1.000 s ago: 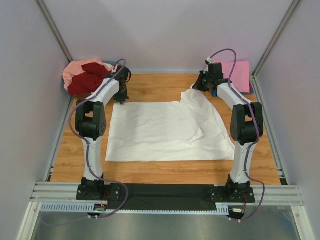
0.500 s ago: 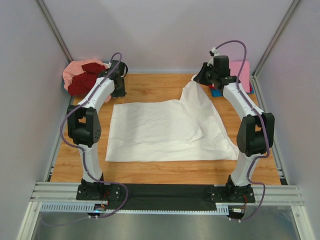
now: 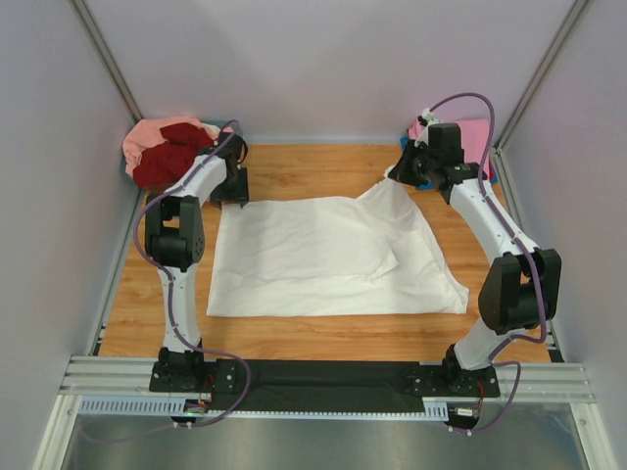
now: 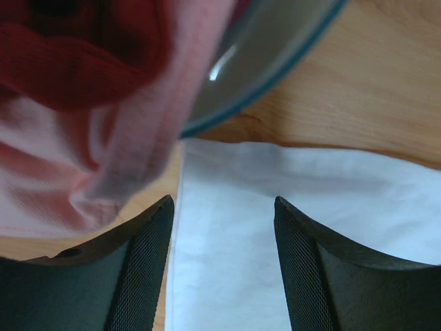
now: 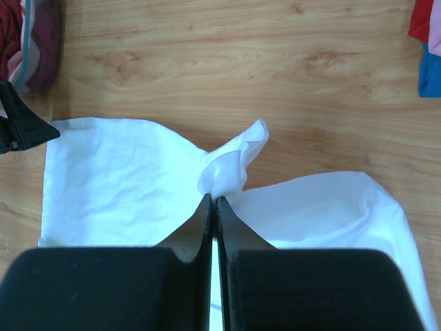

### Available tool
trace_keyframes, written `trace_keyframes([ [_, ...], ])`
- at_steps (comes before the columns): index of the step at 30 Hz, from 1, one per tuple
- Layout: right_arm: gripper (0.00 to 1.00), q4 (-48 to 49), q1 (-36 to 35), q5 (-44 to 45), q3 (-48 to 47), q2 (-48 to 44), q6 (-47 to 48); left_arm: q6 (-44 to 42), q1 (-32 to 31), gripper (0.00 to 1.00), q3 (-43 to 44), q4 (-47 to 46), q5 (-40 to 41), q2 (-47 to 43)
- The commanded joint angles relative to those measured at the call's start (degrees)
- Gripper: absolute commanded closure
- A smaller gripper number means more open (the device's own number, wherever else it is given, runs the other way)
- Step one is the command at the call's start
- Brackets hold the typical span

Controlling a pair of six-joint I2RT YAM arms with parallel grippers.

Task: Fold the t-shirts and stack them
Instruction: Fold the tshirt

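Note:
A large off-white t-shirt (image 3: 323, 255) lies spread on the wooden table. My left gripper (image 3: 238, 194) hovers open over its far left corner; in the left wrist view the white cloth (image 4: 310, 193) lies flat below the gripper (image 4: 222, 200), untouched by either finger. My right gripper (image 3: 402, 174) is shut on a pinch of the shirt's far right corner, held well off the table; in the right wrist view a bunch of cloth (image 5: 231, 162) sticks out past the gripper (image 5: 213, 198). More t-shirts, salmon-pink and dark red (image 3: 167, 149), are heaped at the far left.
The heap sits in a grey-blue tub (image 4: 275, 55) in the far left corner, close to my left gripper. A folded stack of bright pink (image 3: 472, 145), red (image 5: 427, 21) and blue (image 5: 431, 76) cloth lies at the far right. Side walls enclose the table.
My left gripper has opened and let go of the shirt's far left corner. My right gripper, still shut, has carried the far right corner rightwards, drawing the far edge straighter.

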State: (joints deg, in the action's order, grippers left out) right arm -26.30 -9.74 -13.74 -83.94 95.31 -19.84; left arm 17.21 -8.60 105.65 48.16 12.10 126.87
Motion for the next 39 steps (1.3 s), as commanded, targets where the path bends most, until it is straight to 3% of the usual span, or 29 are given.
trace_keyframes([
  [1, 1.00, 0.55, -0.37, 0.11, 1.41, -3.29, 1.20, -0.60, 2.27, 0.33, 0.96, -2.46, -2.78, 0.92],
  [9, 1.00, 0.90, -0.37, -0.77, 1.50, -2.23, 0.94, -0.25, 3.06, 0.32, 2.81, -1.32, -5.85, 5.31],
  [10, 1.00, 0.99, -0.37, -0.76, 1.59, -2.14, 0.94, -0.25, 3.06, 0.36, 4.20, -0.18, -7.08, 6.36],
  [13, 1.00, 0.82, -0.37, -0.59, 1.68, -2.14, 1.11, -0.25, 3.15, 0.51, 5.44, 0.35, -9.37, 7.69],
  [15, 1.00, 0.64, -0.37, -0.42, 1.68, -2.14, 1.20, -0.25, 3.15, 0.76, 6.41, 0.88, -10.43, 8.39],
  [16, 1.00, 0.47, -0.37, -0.33, 1.68, -2.23, 1.20, -0.34, 3.15, 0.93, 6.68, 1.14, -10.86, 8.57],
  [17, 1.00, 0.38, -0.37, -0.33, 1.50, -2.32, 1.29, -0.25, 3.15, 1.00, 6.50, 1.32, -11.04, 8.48],
  [26, 1.00, -1.64, -0.37, 1.25, 0.27, -3.98, 2.08, -0.42, 3.06, 1.00, 3.26, 1.50, -13.77, 0.41],
  [33, 1.00, -1.91, -0.37, 4.94, 5.45, -9.60, 2.08, -0.95, 2.98, 1.00, -9.81, -4.29, -14.91, -12.85],
  [39, 1.00, 0.72, -0.02, 13.56, 15.90, -16.19, -0.20, -1.22, 3.06, 1.00, -20.90, -11.76, -13.33, -21.03],
])
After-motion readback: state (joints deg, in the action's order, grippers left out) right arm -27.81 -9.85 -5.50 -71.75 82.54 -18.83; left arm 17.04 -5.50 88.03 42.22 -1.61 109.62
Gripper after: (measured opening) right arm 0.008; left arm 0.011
